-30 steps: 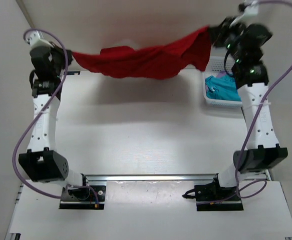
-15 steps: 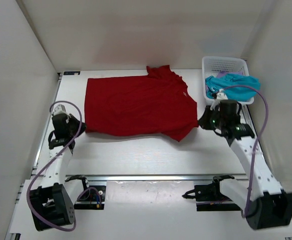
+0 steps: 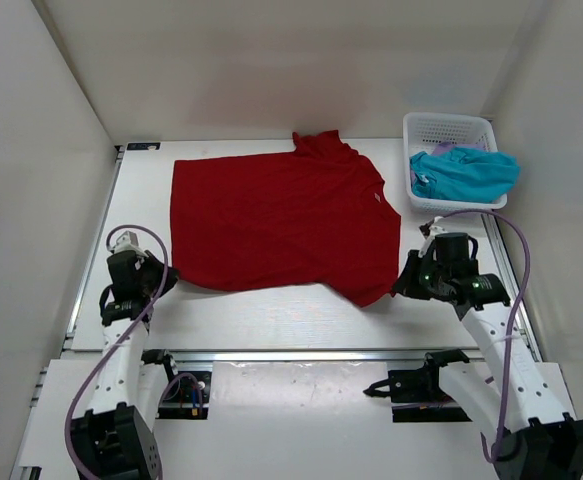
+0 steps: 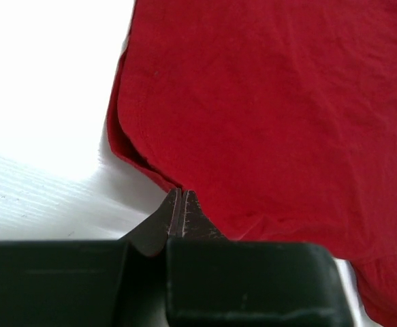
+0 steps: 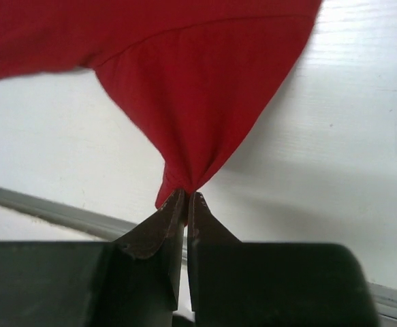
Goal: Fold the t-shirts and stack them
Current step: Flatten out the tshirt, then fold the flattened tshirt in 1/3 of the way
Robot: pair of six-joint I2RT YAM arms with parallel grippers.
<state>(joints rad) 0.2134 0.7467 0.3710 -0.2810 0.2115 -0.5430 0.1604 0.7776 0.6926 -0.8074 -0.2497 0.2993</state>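
The deep red t-shirt [image 3: 281, 220] lies spread flat on the white table, collar toward the right. My left gripper [image 3: 169, 277] is shut on its near left corner; in the left wrist view the closed tips [image 4: 178, 194] meet the hem of the red cloth [image 4: 273, 116]. At the near right corner my right gripper [image 3: 401, 285] is shut too, with red fabric [image 5: 191, 82] bunched to a point between its fingers [image 5: 186, 194]. A teal blue t-shirt [image 3: 466, 175] is heaped in the basket, and a bit of lilac t-shirt [image 3: 441, 149] peeks out behind it.
The white mesh basket [image 3: 449, 125] stands at the back right corner. White walls close the table in on the left, back and right. A metal rail [image 3: 301, 353] runs along the near edge between the arm bases.
A second ago both arms held the red t-shirt stretched in the air at the back. It now lies flat, and both grippers have drawn its near corners toward the front edge.
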